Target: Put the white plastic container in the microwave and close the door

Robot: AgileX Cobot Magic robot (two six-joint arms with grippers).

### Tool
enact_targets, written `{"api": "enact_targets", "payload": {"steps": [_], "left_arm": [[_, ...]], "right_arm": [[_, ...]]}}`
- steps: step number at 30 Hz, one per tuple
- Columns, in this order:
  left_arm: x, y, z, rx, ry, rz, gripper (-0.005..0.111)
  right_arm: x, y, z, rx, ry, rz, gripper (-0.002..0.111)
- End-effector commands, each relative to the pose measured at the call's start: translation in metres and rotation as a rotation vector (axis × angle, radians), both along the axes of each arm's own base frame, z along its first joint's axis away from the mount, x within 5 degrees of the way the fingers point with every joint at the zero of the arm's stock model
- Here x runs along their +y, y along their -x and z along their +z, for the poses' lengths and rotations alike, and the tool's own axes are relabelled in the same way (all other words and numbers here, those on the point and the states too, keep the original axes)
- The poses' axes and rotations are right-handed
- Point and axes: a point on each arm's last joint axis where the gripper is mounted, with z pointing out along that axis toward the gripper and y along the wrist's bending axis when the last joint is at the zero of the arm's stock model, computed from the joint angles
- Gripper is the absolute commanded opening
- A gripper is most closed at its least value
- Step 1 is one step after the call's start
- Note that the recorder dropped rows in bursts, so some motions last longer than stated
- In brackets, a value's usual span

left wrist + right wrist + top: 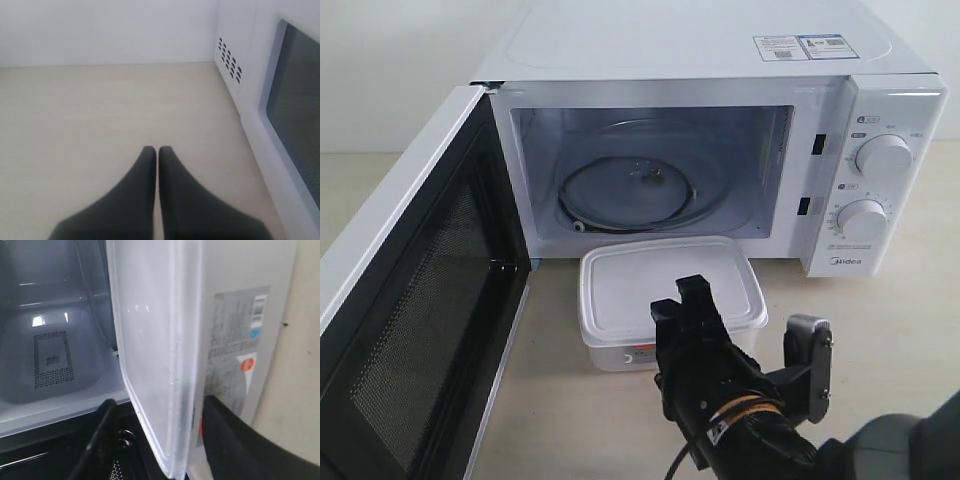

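Right hand (pixel 682 298) is at the near long wall of the white plastic container (pixel 665 285). Its fingers are apart and straddle the rim, one over the lid, the other at the labelled wall. The wrist view shows a gap between the lid-side finger (pixel 102 435) and the lid, so it's not clamped. Left hand (pixel 156 150) has its fingers pressed together, holds nothing, and hovers low over the bench (pixel 90 115).

Around: the container stands on the bench just beyond the right hand, outside the microwave (pixel 720 60) and right in front of the cavity mouth. Straight past it the cavity is open, with the glass turntable (pixel 630 185) on its floor. Door (pixel 410 330) is swung wide open, off to the right hand's left. Its outer face and mesh window run alongside the left hand, and the vent slots (pixel 229 59) in the microwave's side wall are further ahead of that hand. Two knobs (pixel 883 155) sit ahead and to the right of the right hand.

Orientation: the container lies flat, lid up. Its long axis runs crosswise to the right hand's reach, parallel to the microwave front. The labelled wall faces the hand.

Writing: Midea logo (pixel 846 263) under the lower knob. Label (pixel 235 355) carries fine print, a barcode, a blue dot and an orange-red patch; the text is too small to read. Stickers (pixel 800 47) on the microwave top are also unreadable.
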Motion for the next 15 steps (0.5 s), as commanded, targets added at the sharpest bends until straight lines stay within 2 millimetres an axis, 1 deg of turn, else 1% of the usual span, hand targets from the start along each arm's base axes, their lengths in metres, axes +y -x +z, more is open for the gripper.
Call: {"api": "enact_targets", "payload": {"steps": [1, 8, 15], "left_arm": [[-0.0003, 0.0, -0.0009, -0.003, 0.002, -0.004, 0.004], [-0.0003, 0.0, -0.0009, -0.003, 0.002, -0.004, 0.004], [-0.0003, 0.0, -0.0009, -0.003, 0.002, -0.004, 0.004]], "right_arm": [[0.0041, -0.0098, 0.0011, 0.011, 0.032, 0.023, 0.05], [0.0011, -0.012, -0.0013, 0.04, 0.052, 0.001, 0.05], [0.0019, -0.0118, -0.0012, 0.036, 0.063, 0.015, 0.05]]}}
